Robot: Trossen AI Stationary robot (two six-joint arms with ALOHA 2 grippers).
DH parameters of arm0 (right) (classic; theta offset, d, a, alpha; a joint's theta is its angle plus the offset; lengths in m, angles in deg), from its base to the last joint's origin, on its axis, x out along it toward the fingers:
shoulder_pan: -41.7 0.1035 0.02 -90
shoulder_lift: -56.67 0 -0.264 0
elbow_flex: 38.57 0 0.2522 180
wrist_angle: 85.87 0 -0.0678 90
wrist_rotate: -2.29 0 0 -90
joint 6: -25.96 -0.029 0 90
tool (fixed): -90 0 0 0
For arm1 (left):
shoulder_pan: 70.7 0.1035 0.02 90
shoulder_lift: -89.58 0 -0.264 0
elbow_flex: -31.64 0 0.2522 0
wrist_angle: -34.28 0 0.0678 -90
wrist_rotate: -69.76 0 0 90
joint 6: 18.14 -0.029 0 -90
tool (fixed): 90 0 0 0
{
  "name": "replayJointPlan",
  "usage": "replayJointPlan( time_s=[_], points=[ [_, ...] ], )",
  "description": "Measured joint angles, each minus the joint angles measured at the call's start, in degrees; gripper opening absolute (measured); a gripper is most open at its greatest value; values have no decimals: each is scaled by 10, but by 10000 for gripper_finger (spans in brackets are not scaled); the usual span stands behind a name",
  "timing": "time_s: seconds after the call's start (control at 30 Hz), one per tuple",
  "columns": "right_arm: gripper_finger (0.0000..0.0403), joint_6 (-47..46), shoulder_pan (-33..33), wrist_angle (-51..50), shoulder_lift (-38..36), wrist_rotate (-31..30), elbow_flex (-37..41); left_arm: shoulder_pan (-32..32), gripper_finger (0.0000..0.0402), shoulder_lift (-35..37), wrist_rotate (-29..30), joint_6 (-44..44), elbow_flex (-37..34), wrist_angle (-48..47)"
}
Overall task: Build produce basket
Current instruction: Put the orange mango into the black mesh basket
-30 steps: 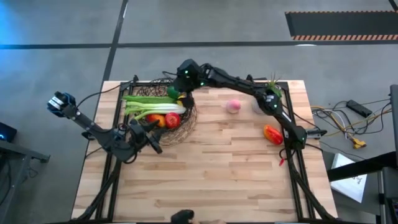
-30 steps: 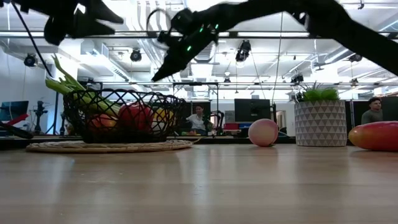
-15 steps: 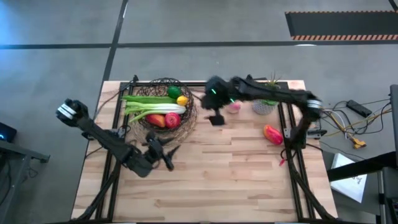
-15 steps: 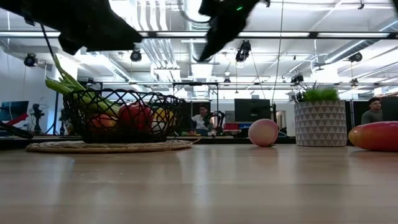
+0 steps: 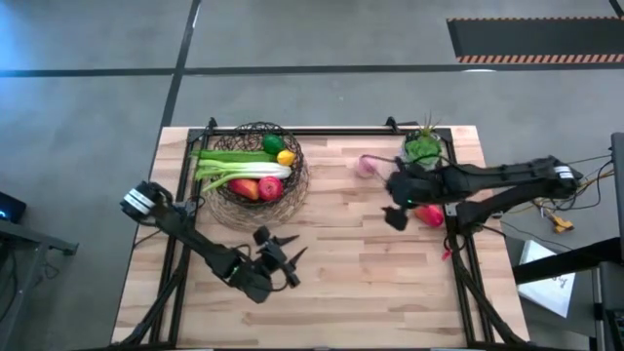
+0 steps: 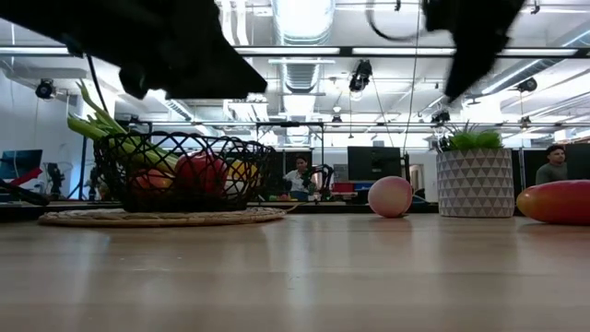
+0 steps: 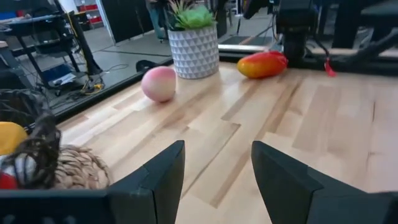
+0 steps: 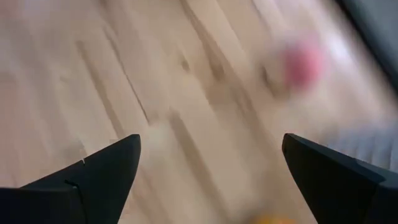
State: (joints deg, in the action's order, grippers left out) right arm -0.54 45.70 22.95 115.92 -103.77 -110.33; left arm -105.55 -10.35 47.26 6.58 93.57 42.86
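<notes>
Tabletop: mango [image 5: 429, 214] beside right claw [image 5: 396, 216].

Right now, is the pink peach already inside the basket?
No. In the high view the peach lies on the bare table beside the potted plant, well apart from the basket.

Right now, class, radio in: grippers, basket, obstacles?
Right gripper open, beside mango. Left gripper open, empty. Basket part-filled; peach outside. Nothing blocking.
</notes>
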Motion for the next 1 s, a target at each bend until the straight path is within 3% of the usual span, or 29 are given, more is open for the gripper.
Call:
replayJointPlan(
  time_s=[0.13, 0.33, 0.77, 1.0],
  points=[
    [382, -151, 0, -98, -30, 47, 44, 2, 171, -31, -12, 2, 16, -1],
    [382, -233, -3, -174, -23, 42, 88, 7, 171, -54, -33, 4, 24, 8],
    [379, -210, -60, -183, 102, 4, 124, 11, 171, -56, -60, 4, 22, 16],
    [379, -135, -91, -156, 186, 44, 140, 11, 171, -55, -60, 4, 23, 18]
  ],
)
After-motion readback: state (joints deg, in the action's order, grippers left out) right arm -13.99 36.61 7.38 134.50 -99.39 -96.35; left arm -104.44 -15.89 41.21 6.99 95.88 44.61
